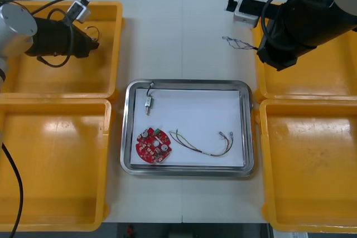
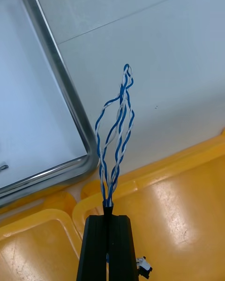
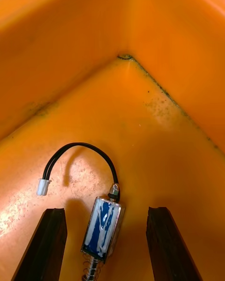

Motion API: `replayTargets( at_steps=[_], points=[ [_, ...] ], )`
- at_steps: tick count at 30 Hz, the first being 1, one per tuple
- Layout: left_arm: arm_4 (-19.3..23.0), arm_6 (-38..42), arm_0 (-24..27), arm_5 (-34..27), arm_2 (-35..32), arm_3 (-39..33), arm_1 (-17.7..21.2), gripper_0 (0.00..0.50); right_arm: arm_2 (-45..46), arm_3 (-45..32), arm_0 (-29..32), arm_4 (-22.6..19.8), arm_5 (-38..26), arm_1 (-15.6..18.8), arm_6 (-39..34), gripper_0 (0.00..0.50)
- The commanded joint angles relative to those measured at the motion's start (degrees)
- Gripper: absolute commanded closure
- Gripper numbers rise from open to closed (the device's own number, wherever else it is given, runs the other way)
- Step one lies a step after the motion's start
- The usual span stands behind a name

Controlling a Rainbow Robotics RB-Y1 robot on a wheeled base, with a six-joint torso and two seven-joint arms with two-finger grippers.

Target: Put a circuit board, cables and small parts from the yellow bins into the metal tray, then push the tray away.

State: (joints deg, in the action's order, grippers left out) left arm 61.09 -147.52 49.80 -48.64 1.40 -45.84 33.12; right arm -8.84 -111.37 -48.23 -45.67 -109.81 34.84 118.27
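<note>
The right gripper (image 2: 108,218) hangs over the inner rim of the far right yellow bin (image 1: 312,90). Its jaws are pressed together on the end of the twisted blue and white cable (image 2: 115,136). The cable's loops stretch out from the fingertips over the bare worktop (image 1: 184,37), just beside the metal tray (image 1: 184,83) and not in it.

The left gripper (image 3: 105,210) is low inside the far left yellow bin (image 1: 114,43), pointing towards a corner of it. Its jaws stand wide apart and hold nothing. A small metal part (image 3: 102,227) with a blue and silver body lies on the bin floor between the two fingers, touching neither. Its black cable (image 3: 82,152) arches away to a white plug.

The tray is white inside and holds three things:
- a round red circuit board (image 1: 153,145) near its front left corner;
- a red and yellow cable (image 1: 203,143) beside the board;
- a second small metal part (image 1: 149,101) near its far left corner.
</note>
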Motion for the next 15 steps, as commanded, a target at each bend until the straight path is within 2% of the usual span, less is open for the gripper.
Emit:
replayTargets(
  at_steps=[1,10,15],
  points=[
    [-0.4,-3.6,1.0,1.6,-1.6,-0.7,-0.9,0.0,-4.0,-2.3,0.1,0.5,-0.2,-2.1,-1.4,0.5],
    [0.1,-4.7,-0.1,2.1,-1.5,-0.7,-0.9,0.0,-12.3,-1.3,0.2,7.3,-0.2,-7.5,-1.4,0.5],
    [0.0,-5.1,-0.6,2.3,-1.6,-0.7,-0.9,0.0,-15.5,0.3,0.2,7.5,0.2,-8.2,-1.3,0.5]
  ],
)
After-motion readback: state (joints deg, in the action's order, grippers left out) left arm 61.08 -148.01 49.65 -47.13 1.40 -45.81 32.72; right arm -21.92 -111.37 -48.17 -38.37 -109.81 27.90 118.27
